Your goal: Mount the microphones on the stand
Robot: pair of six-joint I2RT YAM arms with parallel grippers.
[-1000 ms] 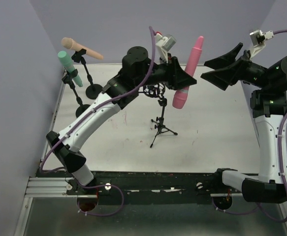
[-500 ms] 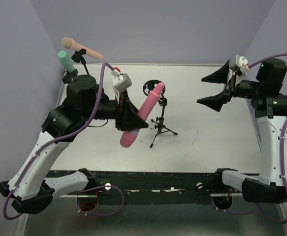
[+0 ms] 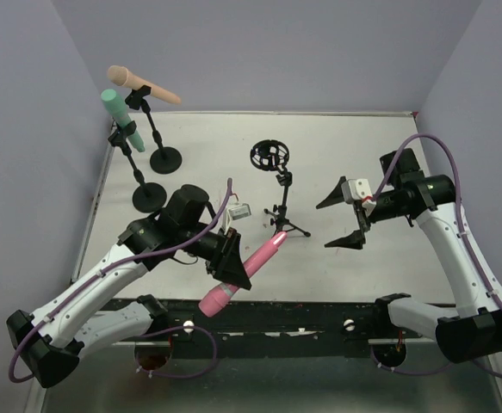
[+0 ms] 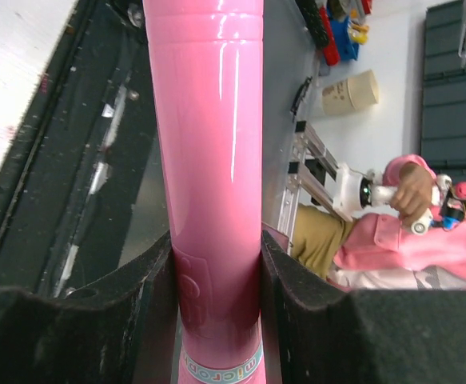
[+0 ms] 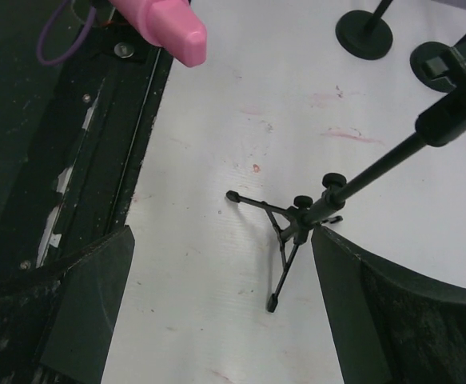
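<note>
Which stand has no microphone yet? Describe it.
On the white table, look at the middle. The tripod stand there has thin legs and an empty ring on top; the two far-left stands have disc bases and hold microphones.

The pink microphone [image 4: 209,160] looks glossy, smooth plastic; the white table [image 5: 217,320] matt and scuffed.

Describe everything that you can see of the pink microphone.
The pink microphone looks like glossy plastic, with a tapered body and a thicker rounded head. A printed band circles the body. The jaws of the left gripper clamp its middle. It is held tilted above the near edge of the table, head toward the near side, narrow end toward the tripod stand without touching it.
</note>
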